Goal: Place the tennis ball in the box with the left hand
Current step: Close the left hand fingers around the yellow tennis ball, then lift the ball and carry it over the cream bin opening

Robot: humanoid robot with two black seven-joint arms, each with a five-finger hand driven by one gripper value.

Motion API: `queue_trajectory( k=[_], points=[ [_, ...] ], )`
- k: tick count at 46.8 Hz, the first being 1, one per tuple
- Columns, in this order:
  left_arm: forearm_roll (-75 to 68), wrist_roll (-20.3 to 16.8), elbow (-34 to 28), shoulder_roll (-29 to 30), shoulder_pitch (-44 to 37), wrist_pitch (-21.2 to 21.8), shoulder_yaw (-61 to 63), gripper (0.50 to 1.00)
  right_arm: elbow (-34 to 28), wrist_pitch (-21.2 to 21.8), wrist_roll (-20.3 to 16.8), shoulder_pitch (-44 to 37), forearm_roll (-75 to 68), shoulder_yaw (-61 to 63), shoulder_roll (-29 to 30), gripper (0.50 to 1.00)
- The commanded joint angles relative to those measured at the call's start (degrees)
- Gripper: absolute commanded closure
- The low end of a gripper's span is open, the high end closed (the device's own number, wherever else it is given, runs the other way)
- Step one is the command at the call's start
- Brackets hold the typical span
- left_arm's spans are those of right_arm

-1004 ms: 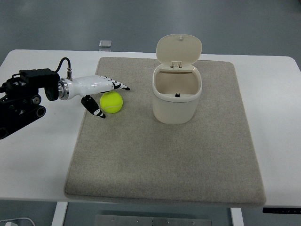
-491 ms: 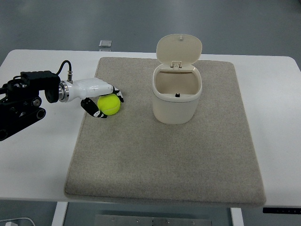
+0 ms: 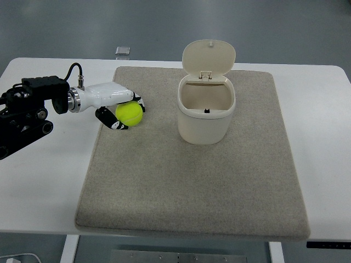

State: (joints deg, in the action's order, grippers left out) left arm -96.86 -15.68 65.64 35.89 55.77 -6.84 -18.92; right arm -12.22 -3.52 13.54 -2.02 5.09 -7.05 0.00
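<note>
A white table [image 3: 38, 186] fills the view from above, and on it lies a large grey felt mat [image 3: 192, 186] whose near half is bare. Farther back, on the mat's left part, the robot's left hand [image 3: 118, 107] reaches in from the left edge on a black and white arm, its fingers curled around a yellow tennis ball [image 3: 129, 113], thumb on the near side and the other fingers over the far side. The ball sits in that grip close to the mat's left edge; whether it is lifted clear of the felt cannot be told. To its right, with open mat between, stands a cream box [image 3: 205, 123] with rounded walls, its hinged lid [image 3: 209, 56] tipped up and back so the mouth is open (a small dark speck shows inside). The grasp looks made; carrying the ball right, over the rim, and releasing it remain. The path across is unobstructed, though the raised lid stands on the far side of the opening. A small grey object [image 3: 123, 51] lies at the table's far edge. The right arm is out of sight.
</note>
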Motion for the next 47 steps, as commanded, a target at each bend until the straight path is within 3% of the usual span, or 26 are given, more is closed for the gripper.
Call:
queue_trajectory(
  k=[1,23,38,47],
  points=[
    [0.0,-0.2,2.1,2.3,0.7,0.0,0.0,1.000,0.0,0.0,0.0,0.0,0.0,-0.1,0.0,0.562],
    [0.1,-0.6,17.6,10.7,6.4,-1.1,-0.7,1.000,0.0,0.0,0.0,0.0,0.0,0.0,0.0,0.562],
    [0.1,-1.6,18.4,9.8,13.9,-3.4,-0.6,1.000,-0.1,0.0,0.0,0.0,0.0,0.0,0.0,0.562],
    [0.0,-2.3,18.8,5.6,16.1,-4.6,-0.3,1.000,0.0,0.0,0.0,0.0,0.0,0.0,0.0,0.562]
  ],
)
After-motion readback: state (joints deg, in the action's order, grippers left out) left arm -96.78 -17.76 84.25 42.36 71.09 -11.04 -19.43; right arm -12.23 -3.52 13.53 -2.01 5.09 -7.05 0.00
